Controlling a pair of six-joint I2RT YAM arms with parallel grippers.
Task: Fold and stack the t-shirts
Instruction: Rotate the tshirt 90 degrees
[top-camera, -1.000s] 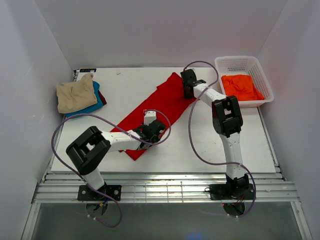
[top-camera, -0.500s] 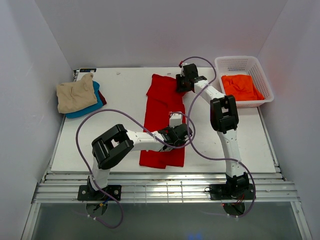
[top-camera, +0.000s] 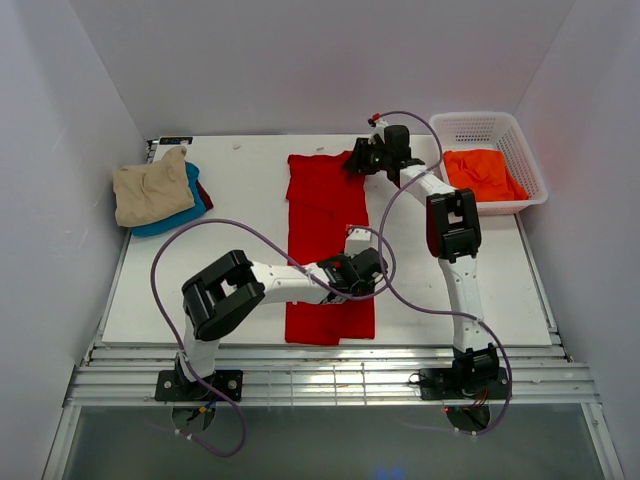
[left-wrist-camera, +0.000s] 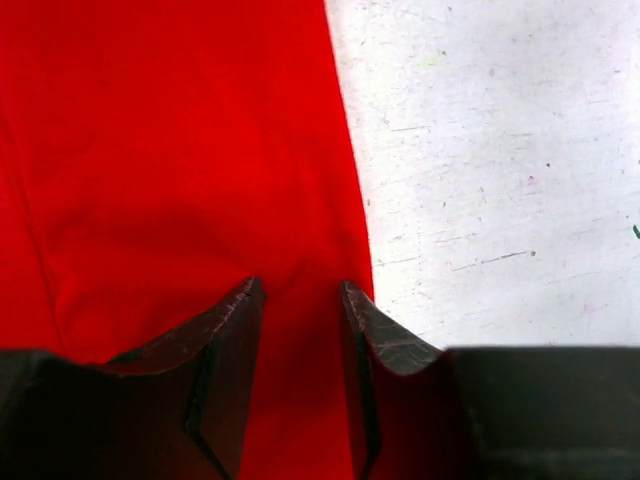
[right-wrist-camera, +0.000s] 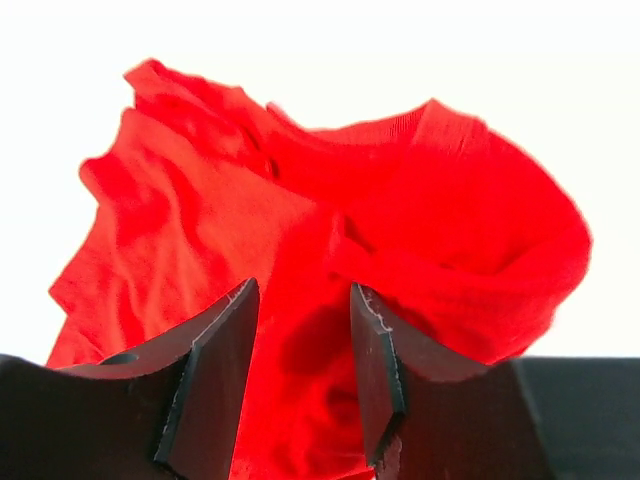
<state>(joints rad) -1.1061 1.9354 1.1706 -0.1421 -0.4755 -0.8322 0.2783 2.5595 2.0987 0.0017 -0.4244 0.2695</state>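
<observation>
A bright red t-shirt (top-camera: 325, 215) lies as a long narrow strip down the middle of the table, collar end at the back. My left gripper (top-camera: 368, 262) sits low at the strip's right edge near the front. Its jaws stand apart over flat red cloth (left-wrist-camera: 180, 150), slightly puckered between the left gripper (left-wrist-camera: 300, 285) fingertips. My right gripper (top-camera: 352, 160) is at the shirt's back right corner. In the right wrist view the right gripper (right-wrist-camera: 300, 285) is open, with the bunched collar end (right-wrist-camera: 300, 200) between and beyond its fingers.
A tan t-shirt (top-camera: 150, 190) tops a pile at the far left, over a teal one (top-camera: 190, 208) and a dark red one (top-camera: 205, 192). A white lattice basket (top-camera: 480, 118) at the back right holds an orange t-shirt (top-camera: 482, 172).
The red shirt has swung from a diagonal to a straight strip. My left gripper moved right with it, the right one shifted along the back, and both jaws have widened.
</observation>
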